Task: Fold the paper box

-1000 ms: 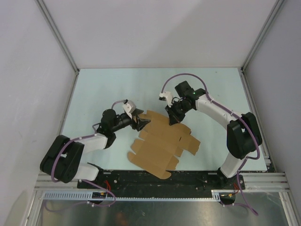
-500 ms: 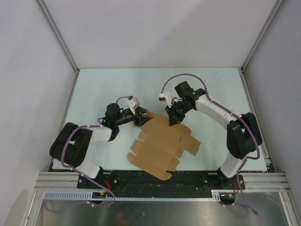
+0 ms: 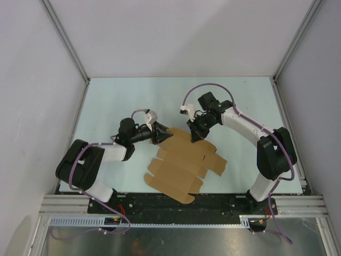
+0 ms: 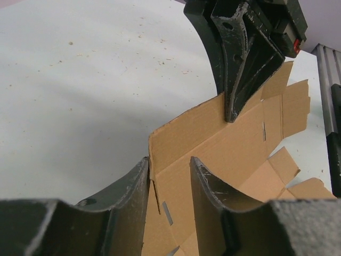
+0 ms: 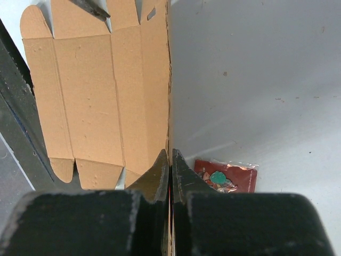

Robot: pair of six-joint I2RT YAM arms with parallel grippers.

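Note:
The paper box (image 3: 184, 162) is a flat brown cardboard sheet with flaps, lying on the pale table; its far edge is lifted. My right gripper (image 3: 194, 133) is shut on that far edge, and the right wrist view shows its jaws (image 5: 170, 160) pinching the thin edge of the paper box (image 5: 90, 96). My left gripper (image 3: 158, 133) is open at the sheet's far left corner. In the left wrist view its jaws (image 4: 169, 173) straddle the raised corner of the paper box (image 4: 213, 138); the card touches the left finger (image 4: 133, 184).
A small dark red packet (image 5: 226, 176) lies on the table just right of my right gripper, beside the sheet's edge. The black rail (image 3: 181, 200) runs along the table's near edge. White walls stand left, right and behind.
My left gripper has hardly moved at the sheet's far left corner, and has turned a little. The right gripper has held still on the edge.

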